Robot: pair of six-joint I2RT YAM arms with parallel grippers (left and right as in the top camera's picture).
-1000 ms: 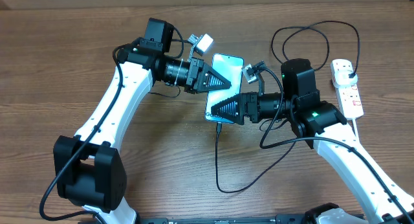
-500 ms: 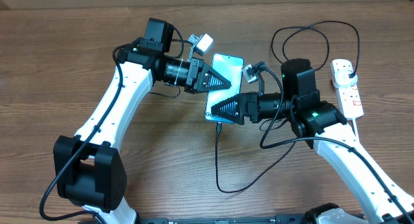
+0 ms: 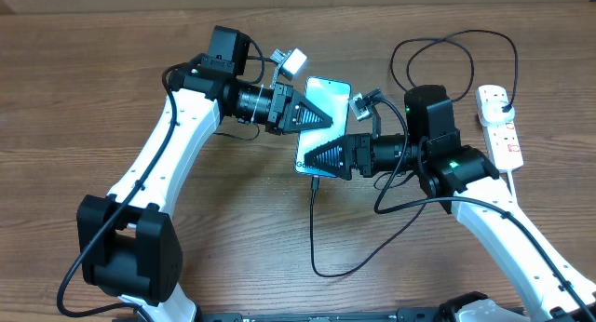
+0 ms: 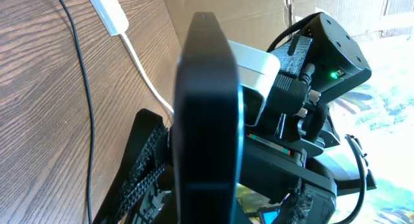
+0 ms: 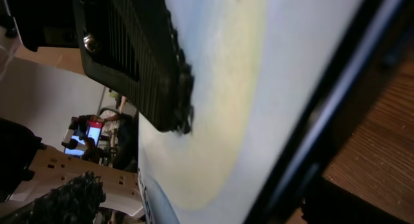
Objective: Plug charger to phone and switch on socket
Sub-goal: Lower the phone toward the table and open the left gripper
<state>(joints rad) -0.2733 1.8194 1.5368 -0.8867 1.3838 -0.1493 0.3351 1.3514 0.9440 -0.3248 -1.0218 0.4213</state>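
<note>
Both arms meet mid-surface [image 3: 102,71] over the phone [image 3: 333,89]. The left hand [image 3: 326,118] comes in from the left. Its wrist view shows the phone edge-on with a ribbed finger [image 4: 145,169] against each face, so I read it as pinching the phone. The right hand [image 3: 312,159] lies across the phone's lower half. In its wrist view one finger pad [image 5: 139,56] sits on the pale screen and the other finger is low in the corner. Whether it is actually squeezing, cannot tell. The charger [image 3: 313,229] runs from the phone's bottom edge, loops over the wood, passes behind the right arm and curls toward the socket [image 3: 503,140] at far right, well apart from both hands. Its tip meets the phone's edge, but the joint is too small to confirm as seated. Judgement: plug-in step is at or near completion and the switch is not yet touched. Next move calls for checking the tip is home, letting the phone go without tugging the charger, then sending the right arm, the nearer one, across to press the socket's switch.
</note>
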